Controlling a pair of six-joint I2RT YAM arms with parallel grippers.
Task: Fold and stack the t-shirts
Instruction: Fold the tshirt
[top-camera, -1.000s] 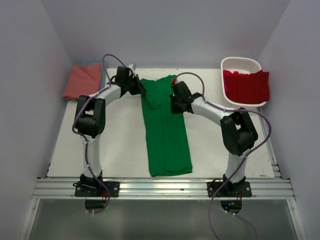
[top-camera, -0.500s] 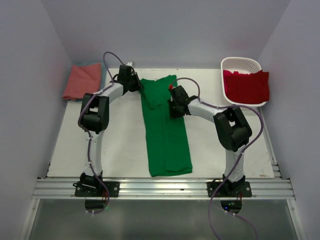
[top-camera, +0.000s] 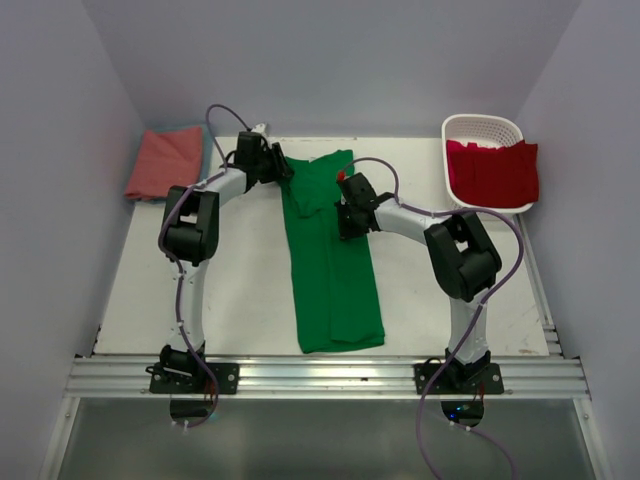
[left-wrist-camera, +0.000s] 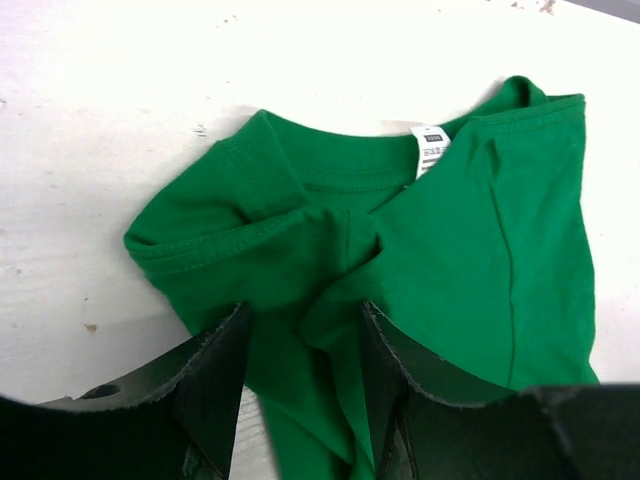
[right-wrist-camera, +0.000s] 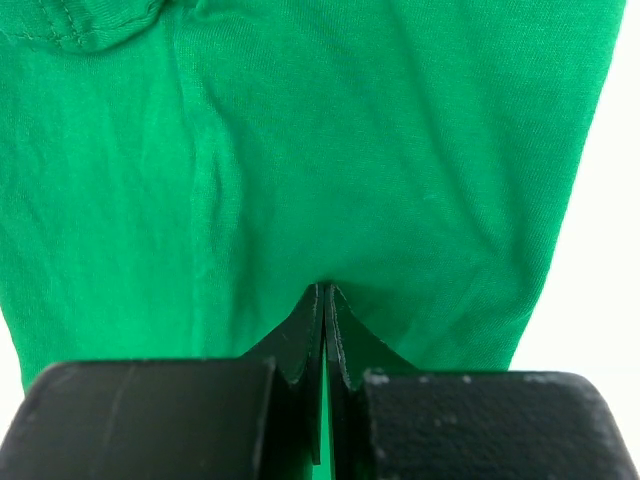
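A bright green t-shirt (top-camera: 330, 260) lies as a long narrow strip down the middle of the table, collar end far. My left gripper (top-camera: 284, 172) sits at its far left corner. In the left wrist view that gripper (left-wrist-camera: 305, 335) stands open, with a loose fold of green cloth (left-wrist-camera: 480, 250) and the collar's white tag (left-wrist-camera: 430, 150) ahead. My right gripper (top-camera: 342, 218) is over the strip's right side. In the right wrist view it (right-wrist-camera: 325, 292) is shut, its tips resting on flat green cloth (right-wrist-camera: 300, 150). A red t-shirt (top-camera: 492, 172) hangs over the basket. A salmon-pink t-shirt (top-camera: 165, 160) lies folded at the far left.
The white lattice basket (top-camera: 480, 125) stands at the far right corner. White walls close in the table on three sides. The metal rail (top-camera: 320, 375) with both arm bases runs along the near edge.
My left gripper has opened over the green cloth at the collar end. My right gripper, still shut, has come down and a little nearer onto the shirt.
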